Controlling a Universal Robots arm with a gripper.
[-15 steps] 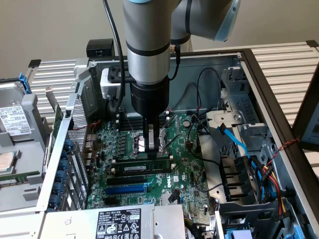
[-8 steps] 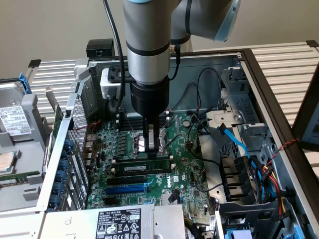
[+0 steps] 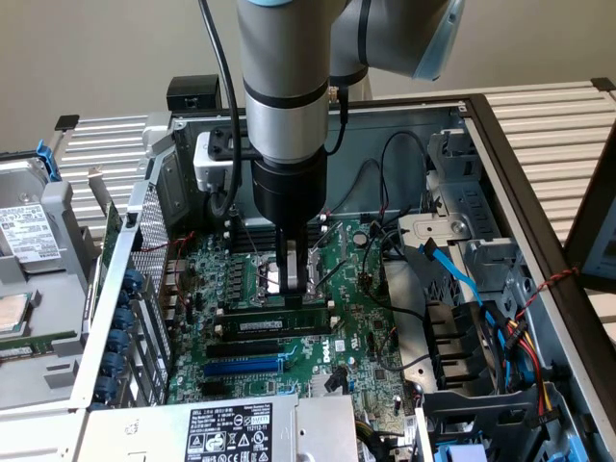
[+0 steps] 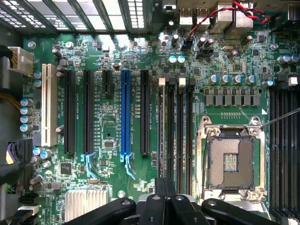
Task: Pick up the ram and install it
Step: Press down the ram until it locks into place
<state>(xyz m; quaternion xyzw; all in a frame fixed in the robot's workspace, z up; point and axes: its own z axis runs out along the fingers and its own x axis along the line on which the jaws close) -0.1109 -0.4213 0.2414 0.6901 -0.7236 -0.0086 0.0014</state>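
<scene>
I am watching the gripper [image 3: 294,282] hanging low inside the open computer case [image 3: 500,164], its tips just over the motherboard [image 3: 356,327] at the edge of the CPU socket [image 4: 229,159]. I cannot tell whether it is spread or pressed together, and I am not seeing anything clearly pinched in it.

The ram [image 3: 269,324] is lying in the bank of long black memory slots [image 4: 180,136], its white label facing the exterior camera. By my reading it is standing on edge in a slot rather than loose on the board, though I cannot tell whether it is fully seated.

The relation I am steering by is this: the stick's long axis is running across the exterior view, left to right, parallel to the slots, and the gripper is sitting just beside it on the socket side, near the stick's middle, slightly toward the exterior view's right. In the wrist view the slots are running straight away from the gripper [image 4: 165,199], so I am judging the wrist to be lined up along the stick's length, not across it.
</scene>
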